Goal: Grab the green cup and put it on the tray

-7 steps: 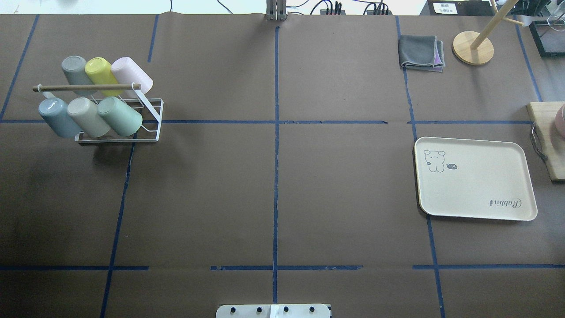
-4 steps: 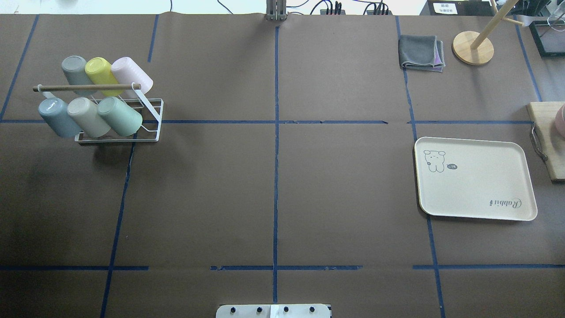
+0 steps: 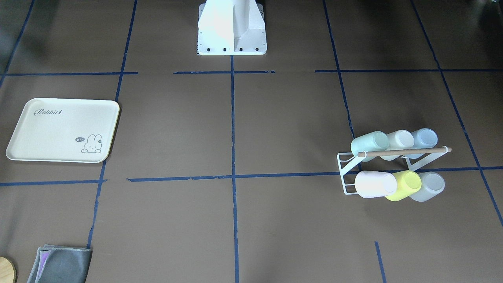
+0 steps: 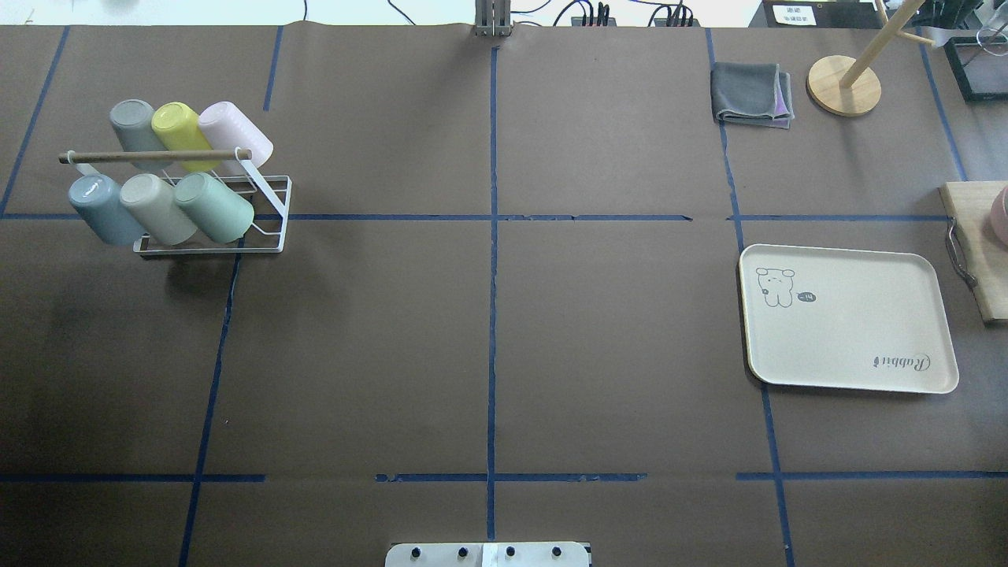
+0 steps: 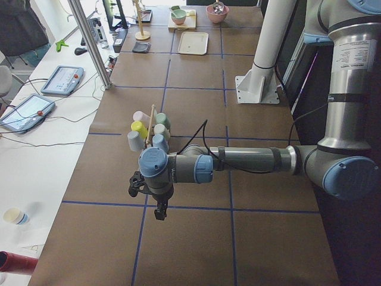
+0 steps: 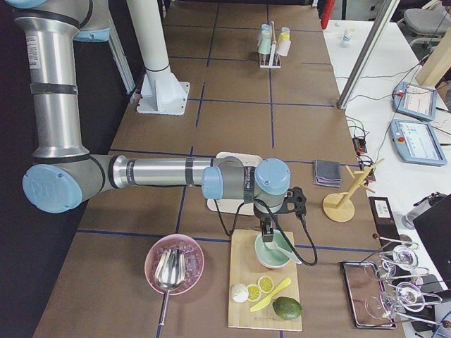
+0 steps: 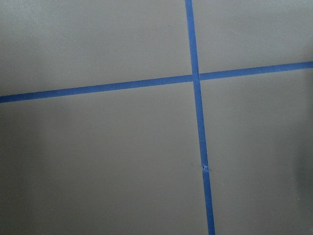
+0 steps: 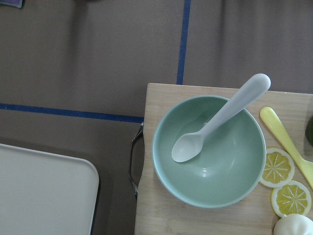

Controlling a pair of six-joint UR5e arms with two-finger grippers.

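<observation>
Reaching for the cup looks like the step in hand, since nothing is lifted yet. The table (image 4: 614,346) is brown with blue tape lines. The tray (image 4: 850,319) lies flat on the robot's right side, with nothing on it. The rack (image 4: 268,224) stands well apart from it on the robot's left side and carries two rows of tilted cups. A wooden bar (image 4: 153,156) runs along its top between the rows.

The green cup (image 4: 214,207) sits in the row nearer the robot. It is the end cup on the side toward the table's middle and touches a beige cup (image 4: 156,207).

The left gripper (image 5: 159,213) hangs over bare table on the rack's outer side, near a tape crossing. It holds nothing I can see, but I cannot tell how far its fingers are parted. The right gripper (image 6: 268,238) hangs over a bowl (image 8: 230,166) on a board (image 8: 146,220) beside the tray. Its opening cannot be judged either.

The left arm is the nearer one to the rack. I would come in from the robot's side, below the bar, and close across the cup's body on its free side. The cup should then be drawn off along its own tilt. That should keep the beige cup from being dragged and the light rack from tipping.
</observation>
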